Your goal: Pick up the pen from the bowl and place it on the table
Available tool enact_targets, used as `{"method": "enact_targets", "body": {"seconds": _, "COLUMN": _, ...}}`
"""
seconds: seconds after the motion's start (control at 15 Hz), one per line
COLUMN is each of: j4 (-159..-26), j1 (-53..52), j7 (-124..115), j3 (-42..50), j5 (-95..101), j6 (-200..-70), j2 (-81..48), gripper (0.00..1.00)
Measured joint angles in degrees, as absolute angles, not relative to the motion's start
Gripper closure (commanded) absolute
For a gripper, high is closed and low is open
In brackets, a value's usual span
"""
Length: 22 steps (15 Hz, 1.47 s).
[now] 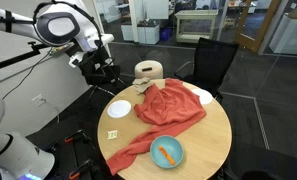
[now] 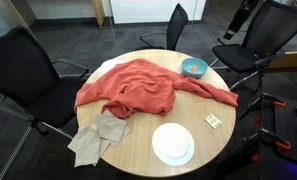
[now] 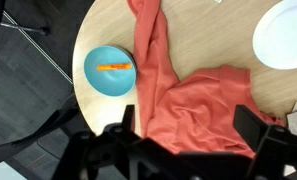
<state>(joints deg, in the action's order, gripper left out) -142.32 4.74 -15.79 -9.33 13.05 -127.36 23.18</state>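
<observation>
The short orange pen (image 1: 167, 153) lies inside the light-blue bowl (image 1: 156, 160), which stands near the edge of the round light-wood table (image 1: 214, 140). Pen (image 2: 193, 69) and bowl (image 2: 201, 63) show in both exterior views. In the wrist view the pen (image 3: 113, 66) lies across the bowl (image 3: 100, 82) at the left, on the table (image 3: 103, 25). My gripper (image 3: 188, 125) is open and empty. It hangs high above the red-orange cloth, well apart from the bowl. In an exterior view it (image 1: 96, 68) is above the table.
A large red-orange cloth (image 1: 170, 108) covers the table's middle, one strip running past the bowl. A white plate (image 1: 119, 108), a small card (image 1: 113, 134) and a beige rag (image 2: 100, 138) also lie on the table. Black chairs (image 1: 213, 60) (image 2: 28, 62) surround it.
</observation>
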Motion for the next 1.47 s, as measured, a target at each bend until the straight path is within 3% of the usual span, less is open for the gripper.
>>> {"method": "enact_targets", "body": {"seconds": 0.87, "j4": -141.9, "j1": 5.1, "j7": -18.8, "j3": -6.4, "j5": 12.8, "j6": -128.2, "j2": 22.7, "gripper": 0.0}}
{"method": "enact_targets", "body": {"seconds": 1.47, "j4": -141.1, "j1": 10.7, "j7": -30.4, "j3": 0.3, "j5": 9.0, "j6": -142.1, "j2": 14.7, "gripper": 0.0}}
